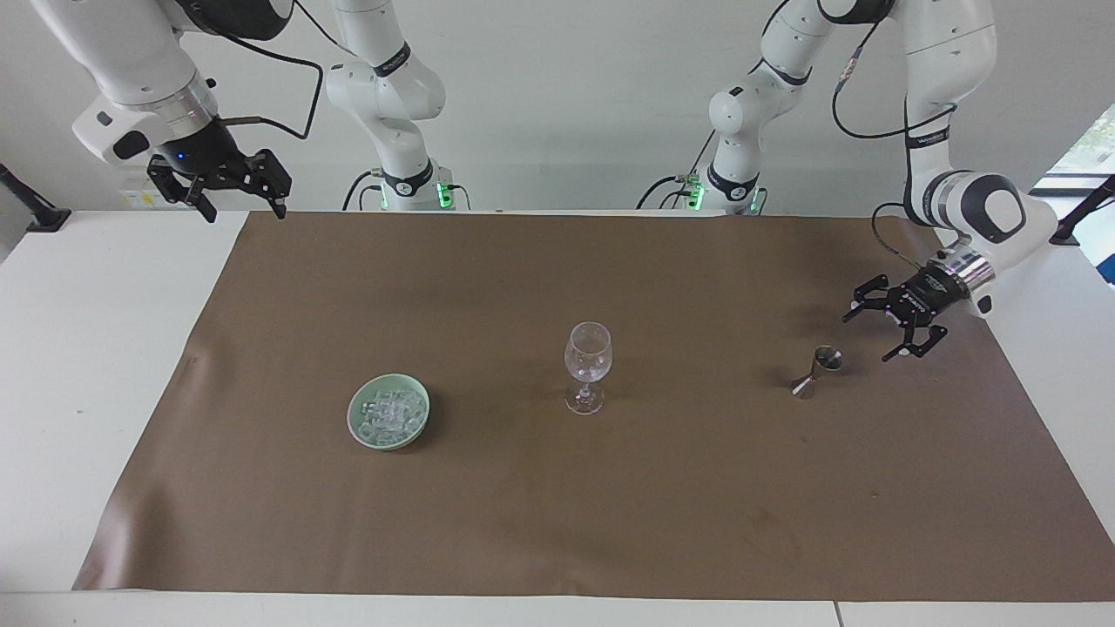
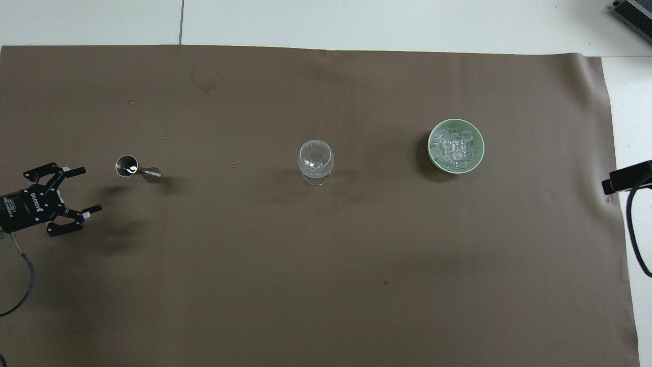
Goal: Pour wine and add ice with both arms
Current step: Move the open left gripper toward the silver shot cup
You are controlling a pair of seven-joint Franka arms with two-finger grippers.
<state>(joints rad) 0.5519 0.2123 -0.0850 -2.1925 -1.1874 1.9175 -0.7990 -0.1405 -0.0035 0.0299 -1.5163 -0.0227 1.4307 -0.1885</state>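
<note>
A clear stemmed wine glass (image 1: 588, 366) (image 2: 316, 160) stands upright in the middle of the brown mat. The ice (image 1: 389, 411) (image 2: 455, 148) is heaped in a pale green bowl (image 1: 383, 445) (image 2: 431, 153) toward the right arm's end. A steel jigger (image 1: 819, 370) (image 2: 135, 169) stands toward the left arm's end. My left gripper (image 1: 867, 338) (image 2: 90, 188) hangs open just beside the jigger, low over the mat, not touching it. My right gripper (image 1: 246, 215) waits open, raised over the mat's edge at its own end. Wine itself is out of view.
The brown mat (image 1: 557, 522) covers most of the white table (image 1: 87, 366). A black part with a cable (image 2: 626, 176) juts in at the mat's edge by the right arm's end. A dark box (image 2: 634, 12) sits at the table's farthest corner.
</note>
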